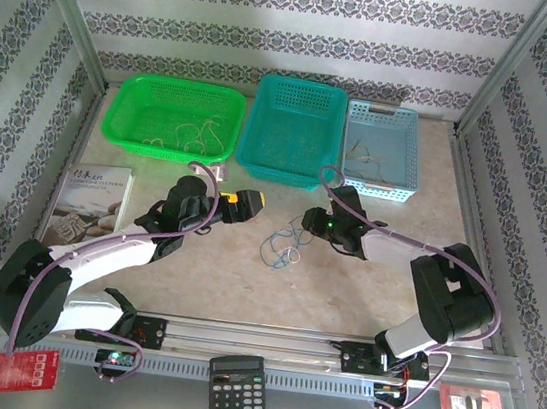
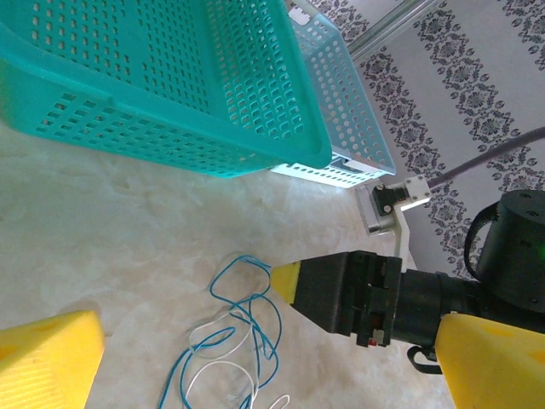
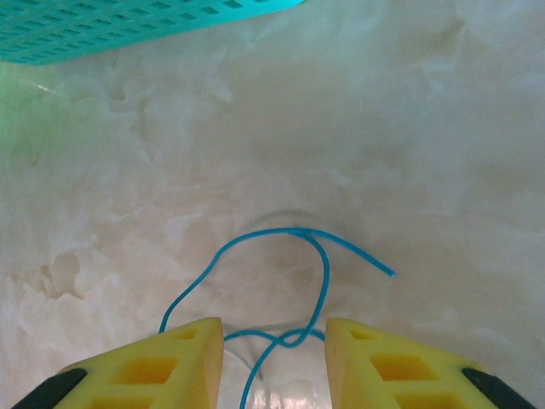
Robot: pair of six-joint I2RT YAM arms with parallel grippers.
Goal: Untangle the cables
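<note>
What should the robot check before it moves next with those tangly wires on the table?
1. The blue cable lies between the right gripper fingers: ok.
2. Its jaws clamped on it: not ok, they stand apart.
3. The left gripper wide open, ready: ok.
4. The cables lie off the teal basket: ok.
5. The white cable free of the blue: cannot tell.

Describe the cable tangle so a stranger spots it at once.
Find the teal perforated plastic basket, middle of three along the far side. Just in front of it, on the pale marbled tabletop, lies a tangle of thin blue and whitish wire loops. Other loose wires sit inside the green plastic basket; this one lies on open tabletop.
</note>
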